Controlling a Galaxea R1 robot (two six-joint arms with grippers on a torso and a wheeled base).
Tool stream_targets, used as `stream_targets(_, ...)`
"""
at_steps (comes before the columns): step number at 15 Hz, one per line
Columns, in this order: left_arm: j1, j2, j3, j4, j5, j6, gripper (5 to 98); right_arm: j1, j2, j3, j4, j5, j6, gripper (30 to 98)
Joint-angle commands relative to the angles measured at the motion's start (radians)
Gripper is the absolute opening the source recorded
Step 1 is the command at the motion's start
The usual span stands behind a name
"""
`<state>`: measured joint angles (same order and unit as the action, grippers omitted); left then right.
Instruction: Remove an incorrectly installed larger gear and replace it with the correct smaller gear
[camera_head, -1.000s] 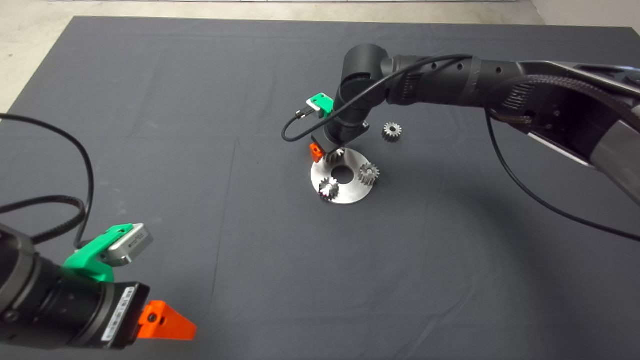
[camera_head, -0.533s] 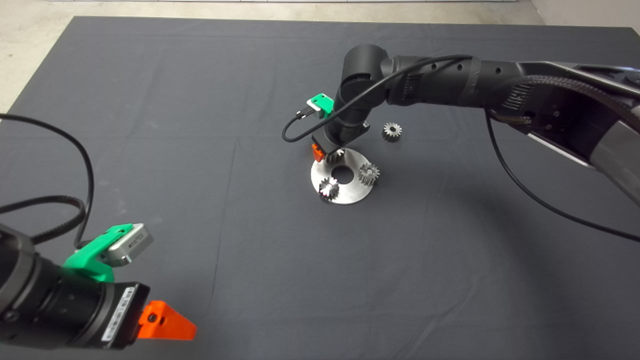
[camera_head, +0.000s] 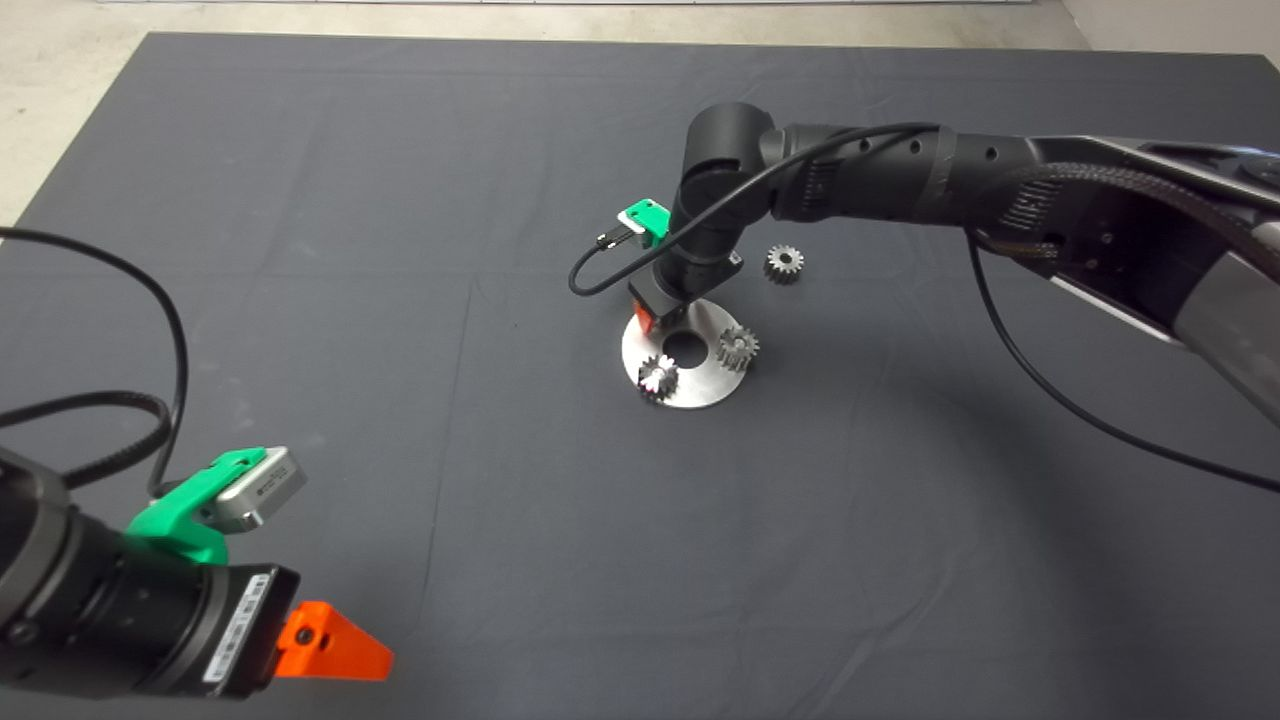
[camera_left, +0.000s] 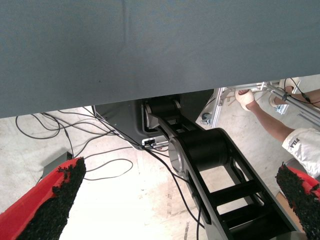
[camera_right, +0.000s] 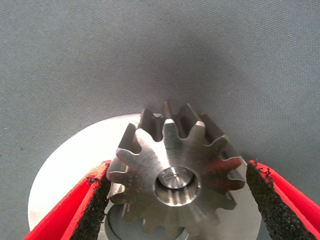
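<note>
The larger gear (camera_right: 145, 160), silver-grey with long pointed teeth, sits on a pin at the edge of a round steel plate (camera_head: 692, 388). My right gripper (camera_head: 662, 318) is down over it and hides it in the head view. In the right wrist view my right gripper (camera_right: 176, 169) is open, with the gear between its pads. One pad is at the teeth and the other stands a little apart. The smaller gear (camera_head: 784, 263), dull dark grey, lies on the mat beyond the plate. My left gripper (camera_head: 335, 645) is parked open at the lower left.
Two bright small gears (camera_head: 659, 378) (camera_head: 738, 349) stand on the plate around its centre hole (camera_head: 684, 347). The left wrist view shows the mat's edge, the floor with cables, the robot's frame (camera_left: 210, 165) and a person's arm (camera_left: 270, 120).
My right gripper has shifted slightly right and down over the larger gear, which now no longer shows in the head view. The left arm has not moved.
</note>
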<state>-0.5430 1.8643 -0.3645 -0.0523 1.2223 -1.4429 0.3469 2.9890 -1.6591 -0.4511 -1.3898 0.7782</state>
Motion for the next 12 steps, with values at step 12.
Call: stream_targets(12,-0.002,-0.003,0.012,0.002,-0.001,0.001,98.4,0.027,0.005,0.010,-0.031,-0.005,-0.004,57.1)
